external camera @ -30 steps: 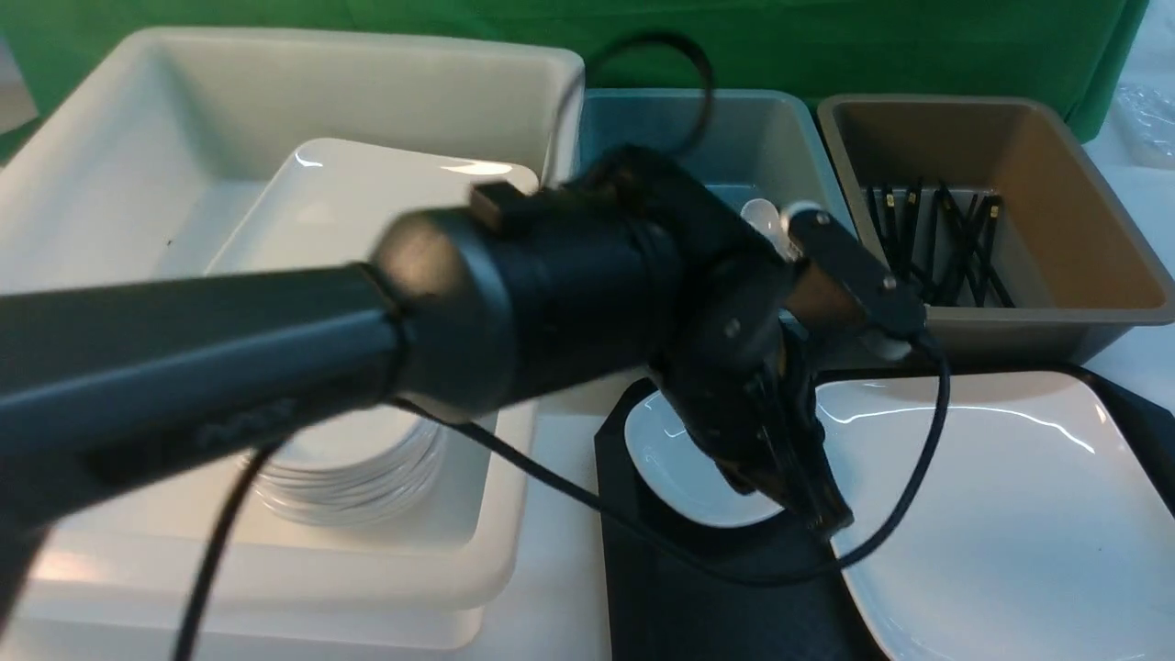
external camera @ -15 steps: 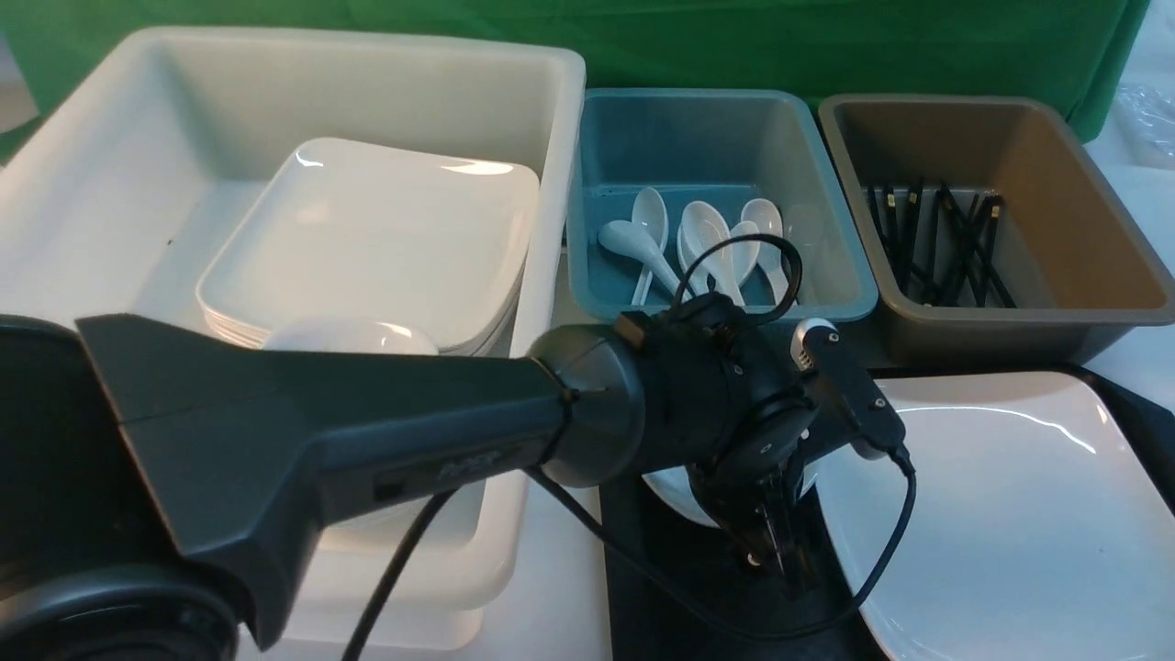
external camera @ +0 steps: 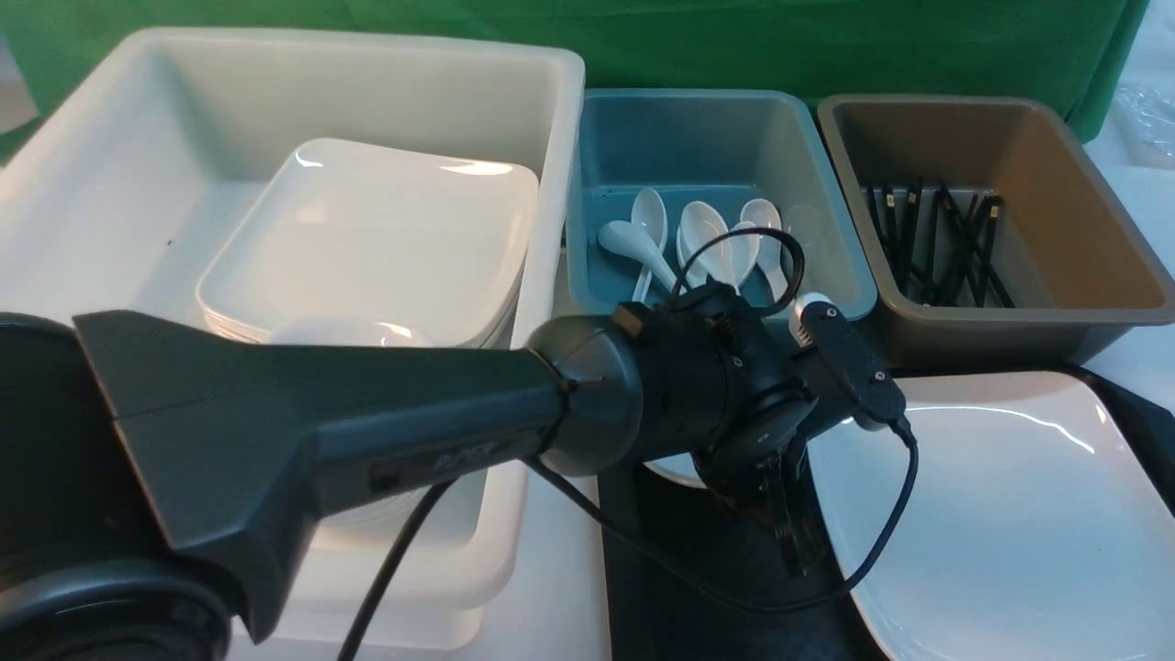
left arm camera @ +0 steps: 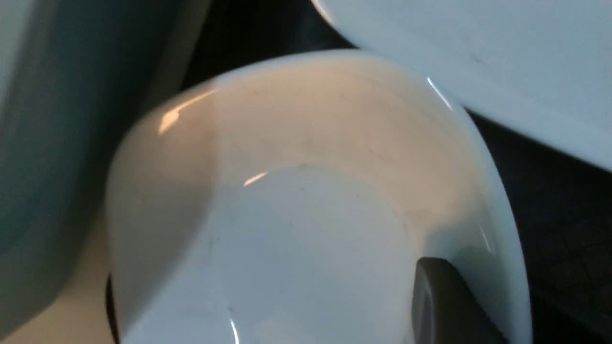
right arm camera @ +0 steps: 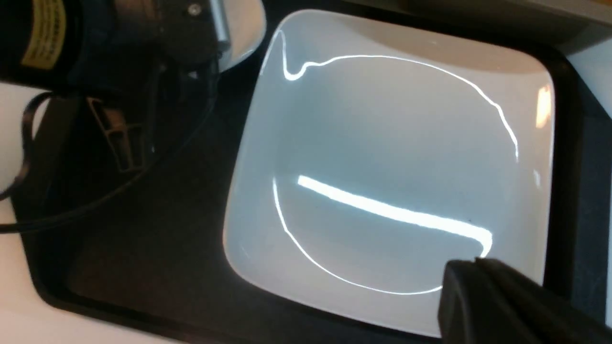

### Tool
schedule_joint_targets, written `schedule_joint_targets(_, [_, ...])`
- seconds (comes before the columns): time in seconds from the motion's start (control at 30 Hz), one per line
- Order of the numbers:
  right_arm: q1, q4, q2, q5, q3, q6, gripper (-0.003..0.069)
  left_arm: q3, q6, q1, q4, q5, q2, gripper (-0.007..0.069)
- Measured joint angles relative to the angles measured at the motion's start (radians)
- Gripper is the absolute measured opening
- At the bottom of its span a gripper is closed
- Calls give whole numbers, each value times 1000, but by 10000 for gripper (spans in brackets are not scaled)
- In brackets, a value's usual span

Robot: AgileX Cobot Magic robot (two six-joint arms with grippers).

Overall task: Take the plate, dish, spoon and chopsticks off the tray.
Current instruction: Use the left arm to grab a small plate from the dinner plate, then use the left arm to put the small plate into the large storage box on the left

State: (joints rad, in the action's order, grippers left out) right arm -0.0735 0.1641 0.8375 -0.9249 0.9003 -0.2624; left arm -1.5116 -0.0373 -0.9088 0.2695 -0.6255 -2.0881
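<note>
The left gripper hangs over the large black dotted plastic tray, one finger inside the small glossy white rounded-square dish on it, grip unclear. The large white squarish plate fills the tray's right part; the right gripper is above it, opening unclear

No legible text — left arm embossing blurred
</note>
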Motion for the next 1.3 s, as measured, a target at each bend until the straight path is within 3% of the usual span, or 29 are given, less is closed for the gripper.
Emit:
schedule_joint_targets(0.2, [0, 98, 0, 7, 1, -40, 22, 3, 10, 0, -51, -88, 119, 26])
schedule_joint_targets(0.57, [0, 265, 4, -29, 127, -91, 22, 10, -72, 4, -50, -124, 478, 24])
schedule_joint_targets(0.7, [0, 450, 70, -95, 221, -169, 22, 10, -75, 40, 76, -175, 604, 24])
schedule_joint_targets(0.87, [-9, 612, 185, -180, 330, -239, 22, 13, -68, 134, 124, -317, 649, 24])
schedule_joint_targets(0.93, [-34, 645, 238, -194, 373, -253, 22, 26, -70, 178, 126, -365, 652, 24])
schedule_joint_targets(1.07, [-190, 638, 360, -172, 483, -253, 22, 135, -70, 276, 114, -394, 652, 24])
schedule_joint_targets(1.17, [-327, 546, 446, -105, 544, -189, 22, 260, -67, 305, 100, -329, 652, 24])
schedule_joint_targets(1.3, [-431, 422, 543, -66, 619, -108, 22, 389, -26, 311, 109, -239, 652, 24])
